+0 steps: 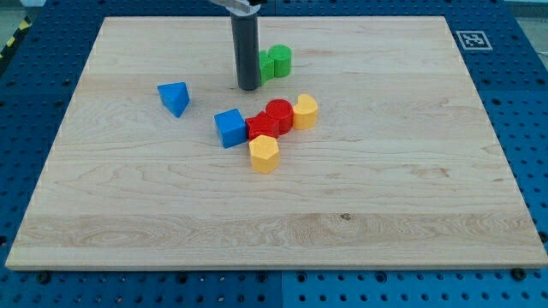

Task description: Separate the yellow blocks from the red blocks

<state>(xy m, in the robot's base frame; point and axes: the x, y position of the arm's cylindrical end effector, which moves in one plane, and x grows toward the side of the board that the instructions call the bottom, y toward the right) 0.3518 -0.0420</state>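
Note:
A red cylinder [279, 114] and a red block [262, 127] sit together near the board's middle. A yellow block [305, 111] touches the red cylinder on its right. Another yellow block [264, 153] touches the red block from below. My tip [249, 87] stands above and left of this cluster, apart from it, next to the green blocks.
A blue cube [229, 128] touches the red block on its left. A blue triangular block [174, 98] lies farther left. Two green blocks [275, 62] sit just right of the rod. The wooden board [411, 197] lies on a blue perforated table.

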